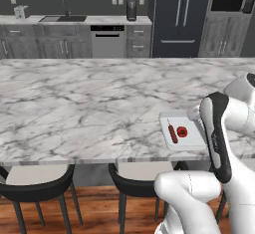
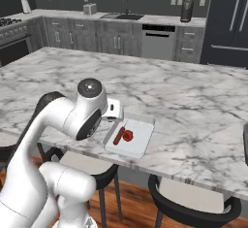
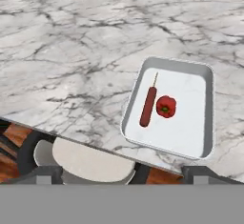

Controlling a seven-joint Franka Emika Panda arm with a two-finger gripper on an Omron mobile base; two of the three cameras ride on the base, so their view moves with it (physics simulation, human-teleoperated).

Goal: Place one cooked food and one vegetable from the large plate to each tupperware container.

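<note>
My pincer (image 3: 116, 178) stands wide, holding nothing; its two dark tips (image 3: 42, 175) rise at the bottom of the hand view, far apart, above the table's (image 3: 71, 51) near edge. Below them a stool (image 3: 88, 163) with a pale seat sits tucked under that edge.

The pale tub (image 3: 209, 108) rests on the marble table close to the near edge, in front of my hand. In the left base view the tub (image 1: 191, 141) lies just left of my forearm; in the right base view the tub (image 2: 143, 142) lies just right of my wrist. Its long axis runs from the near edge away across the table, roughly square to that edge.

Two things lie in the tub. A corn dog (image 3: 148, 106), dark red and slim, lies along the tub's long axis, its thin stick pointing away from the table's near edge, toward the far wall of the tub. It keeps to the tub's left half in the hand view. Just beside it lies a red pepper (image 3: 166, 106), its green stem spot facing up. I can't tell whether the two touch. The corn dog (image 1: 173, 133) and pepper (image 1: 182, 132) show the same way from the left base; the corn dog (image 2: 117, 136) and pepper (image 2: 127, 136) from the right.
</note>
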